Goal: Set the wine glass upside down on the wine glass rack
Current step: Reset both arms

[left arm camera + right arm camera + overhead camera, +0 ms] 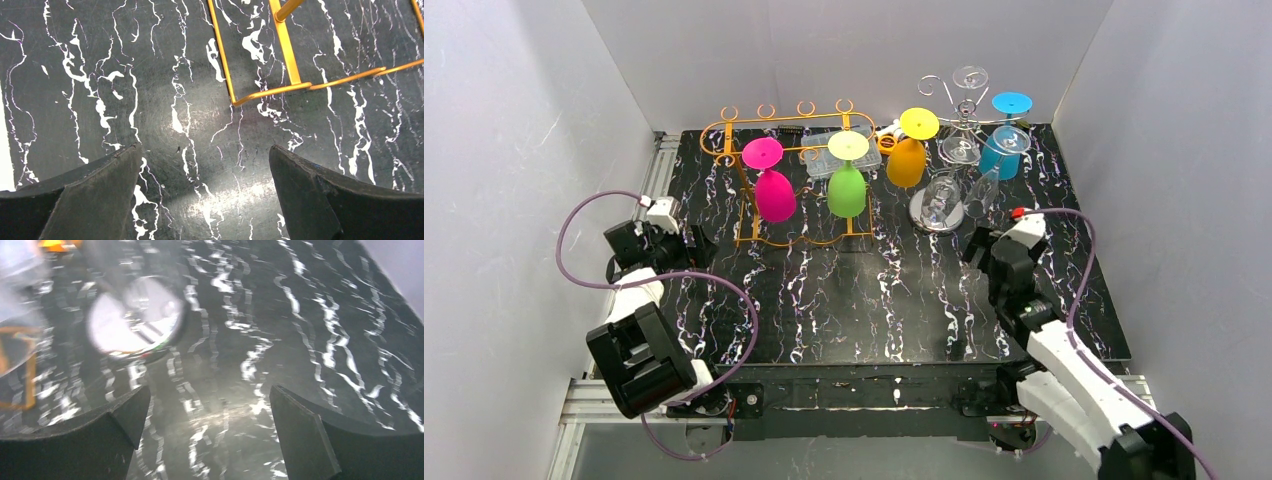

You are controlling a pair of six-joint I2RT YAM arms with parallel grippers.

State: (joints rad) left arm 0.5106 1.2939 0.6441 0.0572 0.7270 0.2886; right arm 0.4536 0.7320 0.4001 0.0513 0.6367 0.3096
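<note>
1. A clear wine glass (937, 203) hung foot-up at the front of the silver wire rack (965, 112), towards the worktop's far right corner. It was colourless and see-through.
2. A second clear glass (982, 190) hung foot-up just to its right, and more clear glasses hung in the silver wire rack behind.
3. A blue glass (1004, 150) hung foot-up at the right side of that rack.
4. The gold rack (754, 238) stood at the far left of the worktop. It carried a pink glass (774, 193) and a green glass (847, 190), both bowl-down with their flat feet on top.
5. An orange glass (906, 160) with a yellow foot stood foot-up just beside the gold rack's right end. Whether it hung from the rack could not be told.
6. The right gripper (980, 243) hovered low over the worktop near the clear wine glass, with its jaws spread wide and nothing between them. Its wrist view showed a blurred pale round disc (135, 320) ahead to the left, with blurred clear glasses and part of the gold rack at the left edge.
7. The left gripper (696, 245) sat near the left edge of the worktop, just beside the gold rack's near left corner. Its jaws were fully parted and empty over bare black marbled surface, with the rack's base bars (287, 45) ahead of it.
</note>
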